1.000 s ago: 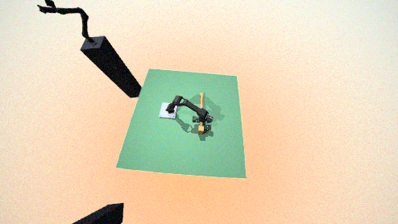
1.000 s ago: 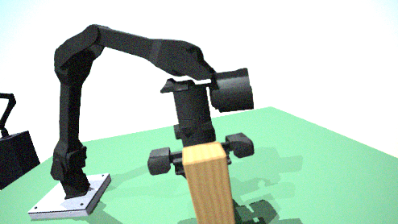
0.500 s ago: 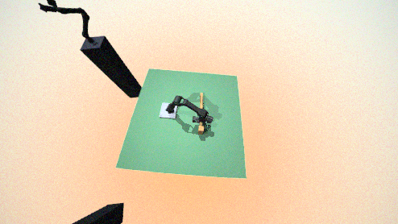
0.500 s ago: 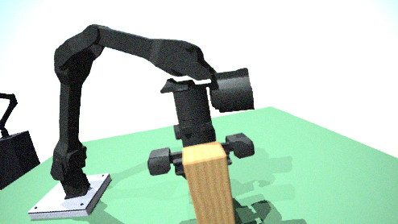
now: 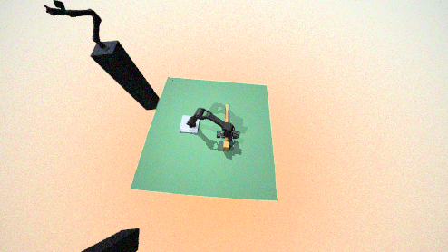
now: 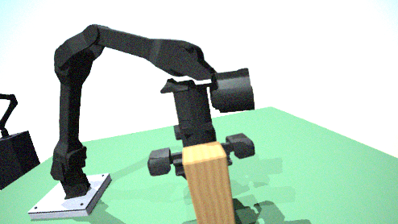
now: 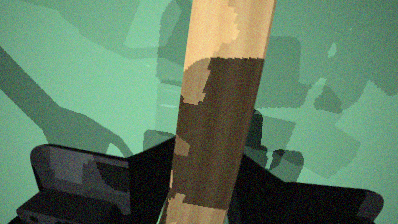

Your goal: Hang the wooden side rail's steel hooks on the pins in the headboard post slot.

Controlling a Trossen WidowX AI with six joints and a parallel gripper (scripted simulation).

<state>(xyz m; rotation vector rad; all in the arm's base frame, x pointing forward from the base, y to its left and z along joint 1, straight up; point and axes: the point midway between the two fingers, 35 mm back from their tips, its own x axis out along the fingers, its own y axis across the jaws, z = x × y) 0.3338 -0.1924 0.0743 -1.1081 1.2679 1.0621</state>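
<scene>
The headboard post [image 5: 226,146] [image 6: 211,193] stands upright, its broad face toward the exterior camera. The wooden side rail [image 5: 227,111] [image 7: 220,115] runs back from near the post in the top view and lengthwise through the wrist view. My gripper [image 5: 228,134] [image 7: 202,143] is shut on the rail close behind the post, with one finger on each side. In the exterior view the post hides the rail and the fingertips. The hooks, the pins and the slot do not show in any view. I cannot tell whether the rail's far end touches the table.
The green table top [image 5: 181,168] [image 6: 137,201] carries my arm's white base plate [image 5: 183,129] [image 6: 48,207], left of the rail. A black pedestal [image 5: 124,72] [image 6: 18,157] with another arm stands beyond the table's left edge. Another dark block [image 5: 122,240] shows at the bottom of the top view.
</scene>
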